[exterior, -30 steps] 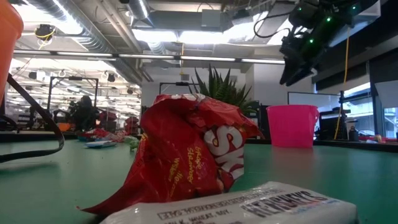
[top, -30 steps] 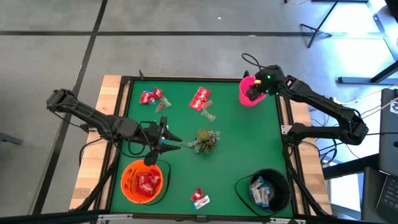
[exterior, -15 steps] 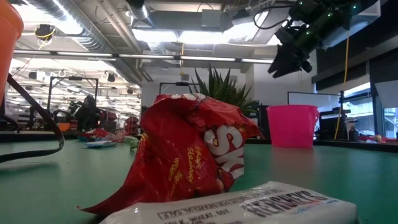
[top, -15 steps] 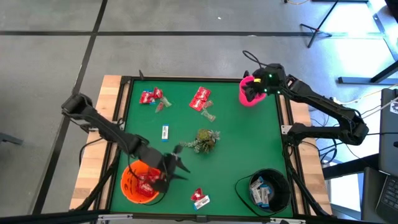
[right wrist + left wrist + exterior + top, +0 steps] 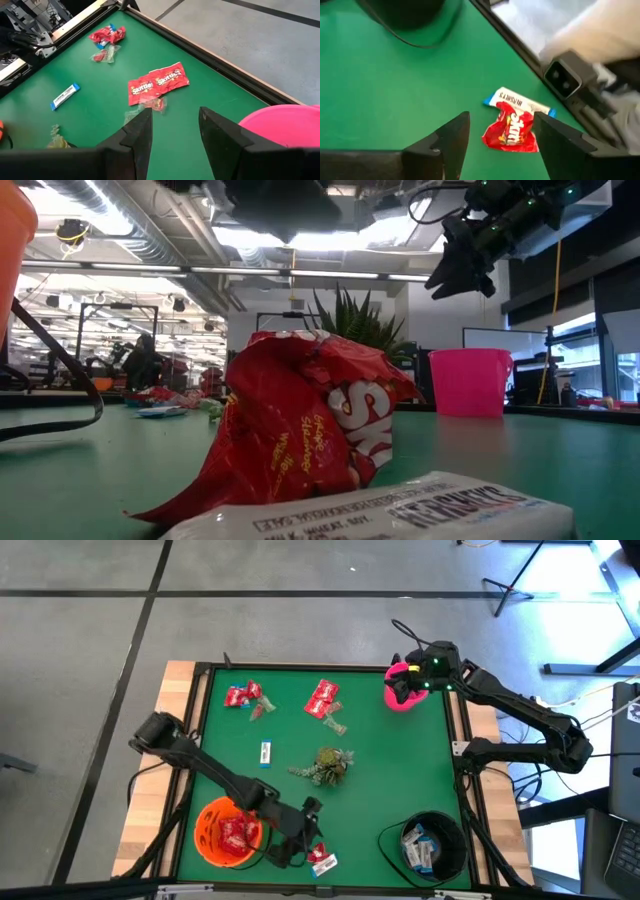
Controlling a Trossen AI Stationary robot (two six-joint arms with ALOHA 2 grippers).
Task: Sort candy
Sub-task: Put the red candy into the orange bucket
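Candy is scattered on the green mat. A red packet (image 5: 318,853) lies on a white-and-blue bar (image 5: 518,103) near the front edge. My left gripper (image 5: 501,120) hovers over that red packet (image 5: 512,131), open and empty, and shows as a dark shape (image 5: 290,205) in the low view. At the back lie red packets (image 5: 243,695), two more red packets (image 5: 322,698) and a clear-wrapped piece (image 5: 336,725). A white-and-blue bar (image 5: 265,753) lies mid-table. My right gripper (image 5: 408,683) hangs open and empty at the pink bowl (image 5: 397,698).
An orange bowl (image 5: 208,840) at the front left holds red packets. A black bowl (image 5: 448,830) at the front right holds white-and-blue packets. A green leafy sprig (image 5: 325,765) lies mid-table. A raised black rim (image 5: 520,55) borders the mat.
My left arm swung from beside the sprig, past the orange bowl, to the red packet near the front edge, and its jaws opened wider. The right gripper shifted slightly over the pink bowl.
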